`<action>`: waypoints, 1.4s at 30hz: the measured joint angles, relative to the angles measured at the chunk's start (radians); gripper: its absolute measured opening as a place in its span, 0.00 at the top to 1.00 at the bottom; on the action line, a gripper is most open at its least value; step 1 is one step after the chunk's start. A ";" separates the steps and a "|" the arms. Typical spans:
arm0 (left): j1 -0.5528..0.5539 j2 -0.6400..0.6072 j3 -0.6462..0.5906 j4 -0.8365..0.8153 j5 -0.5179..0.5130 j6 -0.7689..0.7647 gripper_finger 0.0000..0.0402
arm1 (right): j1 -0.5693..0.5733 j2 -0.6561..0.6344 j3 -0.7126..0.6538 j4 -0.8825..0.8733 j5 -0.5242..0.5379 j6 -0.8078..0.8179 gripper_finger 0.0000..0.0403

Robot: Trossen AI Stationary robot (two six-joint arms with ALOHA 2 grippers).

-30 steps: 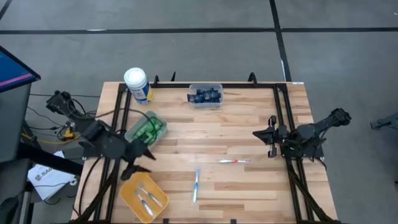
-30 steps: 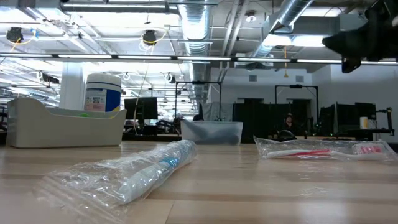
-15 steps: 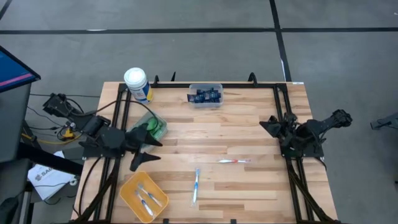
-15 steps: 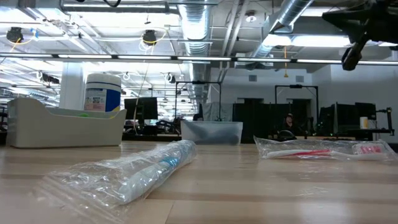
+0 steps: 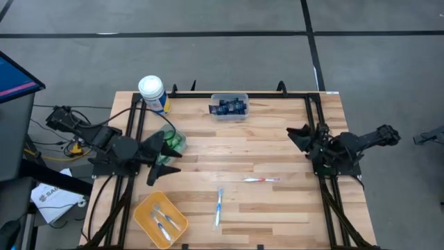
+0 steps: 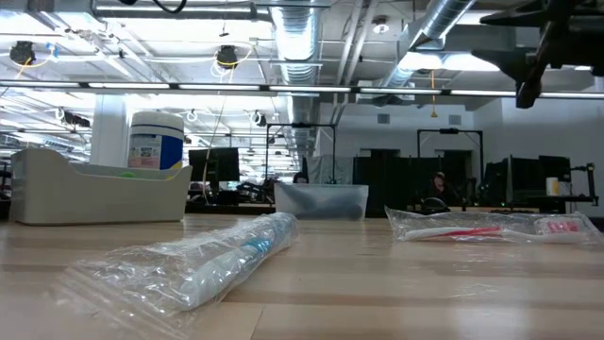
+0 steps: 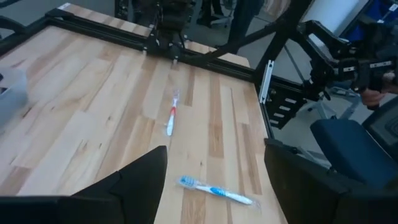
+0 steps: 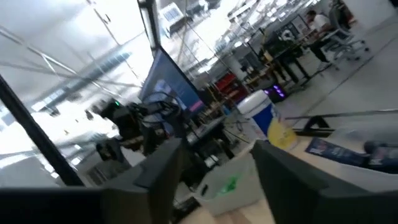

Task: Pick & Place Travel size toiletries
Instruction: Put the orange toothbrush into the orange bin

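Observation:
A white-blue toothbrush [image 5: 218, 207] and a red-and-white toothbrush [image 5: 260, 180] lie flat on the table, each in a clear wrapper [image 6: 193, 264]. Green bottles fill a grey bin [image 5: 173, 141] and navy tubes a clear bin [image 5: 229, 105]. A yellow bin [image 5: 159, 219] holds more toothbrushes. My left gripper [image 5: 166, 156] hangs open and holds nothing, between the grey and yellow bins. It points toward both loose toothbrushes [image 7: 214, 190]. My right gripper [image 5: 298, 135] is open, raised at the right side, clear of everything.
A big white canister [image 5: 152, 94] stands at the far left corner. Black frame rails [image 5: 316, 139] run along the table's left, right and far sides. Bare wood lies between the two arms around the loose toothbrushes.
My left gripper has swung away from the yellow bin toward the far edge, now beside the grey bin, and has tipped up to point across the table. My right gripper has moved a little toward the far edge and tipped upward.

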 joint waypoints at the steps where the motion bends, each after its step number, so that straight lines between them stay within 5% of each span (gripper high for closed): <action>1: 0.004 0.000 0.000 0.002 0.000 0.000 0.33 | -0.007 0.017 0.017 -0.026 0.000 0.000 0.48; 12: 0.022 0.001 0.000 0.013 0.000 0.004 0.34 | -0.080 0.361 0.299 -0.371 -0.100 -0.029 0.38; 24: 0.022 0.001 0.000 0.012 -0.010 0.006 0.34 | -0.092 0.913 0.525 -0.704 -0.406 -0.007 0.38; 34: 0.022 0.001 0.000 0.012 -0.010 0.009 0.34 | -0.071 1.164 0.559 -0.851 -0.662 0.073 0.38; 42: 0.022 0.001 0.000 0.011 -0.010 0.009 0.34 | -0.003 1.317 0.560 -0.879 -0.708 0.069 0.38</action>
